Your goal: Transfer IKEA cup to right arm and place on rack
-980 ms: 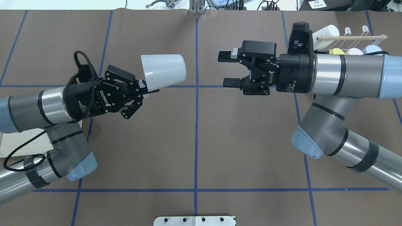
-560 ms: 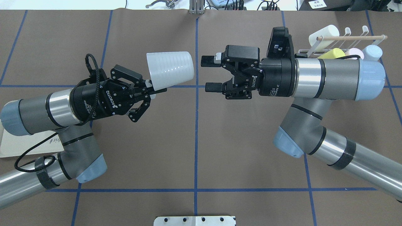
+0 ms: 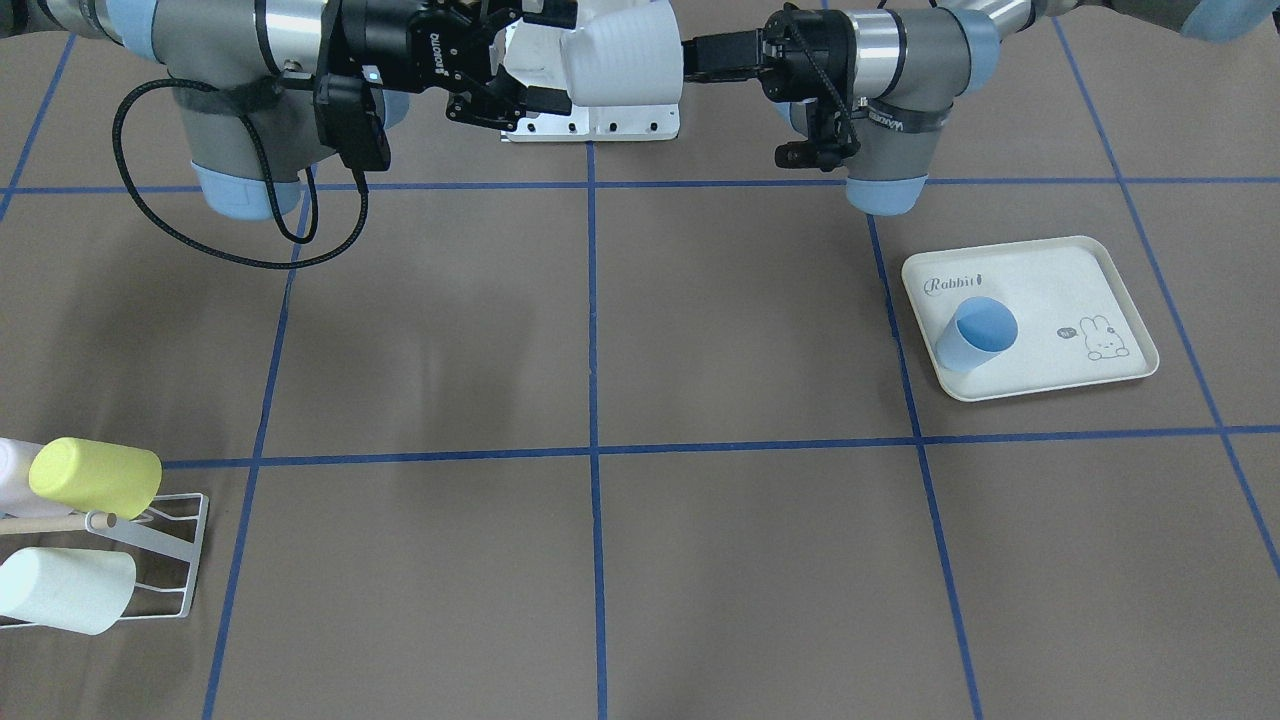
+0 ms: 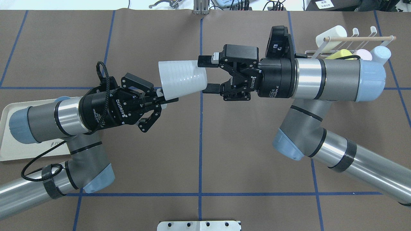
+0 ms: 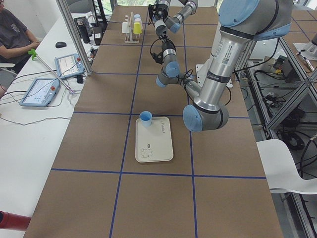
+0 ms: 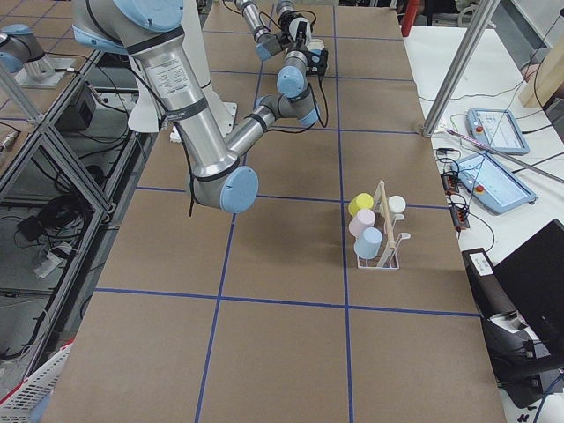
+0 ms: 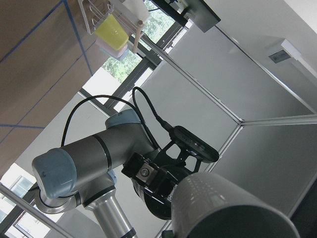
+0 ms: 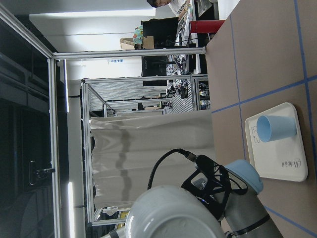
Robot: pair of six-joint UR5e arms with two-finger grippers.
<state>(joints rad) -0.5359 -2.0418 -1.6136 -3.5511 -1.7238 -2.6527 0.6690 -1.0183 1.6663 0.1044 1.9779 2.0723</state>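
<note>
The IKEA cup point(image 4: 181, 78) is white and ribbed, and it hangs on its side above the table's middle. My left gripper point(image 4: 161, 97) is shut on its rim, from the left of the overhead view. My right gripper point(image 4: 207, 74) is open, with one finger on each side of the cup's closed end. From the front, the cup point(image 3: 622, 65) hangs between the right gripper point(image 3: 555, 58) and the left gripper point(image 3: 698, 52). The white wire rack point(image 4: 359, 38) with its wooden dowel stands at the far right and holds several pastel cups. The IKEA cup's base shows at the bottom of the right wrist view, where the cup point(image 8: 173, 218) looms close.
A cream "Rabbit" tray point(image 3: 1060, 280) with an upright blue cup point(image 3: 975, 335) lies on my left side, partly under the left arm point(image 4: 48, 118). A metal plate point(image 4: 199, 225) sits at the near table edge. The rack point(image 3: 196, 555) shows yellow and cream cups. A person sits at the side desk point(image 5: 15, 34).
Both arms have moved toward the table's centre. The cup has travelled right with the left gripper, and the right gripper's open fingers have come in around the cup's closed end.
</note>
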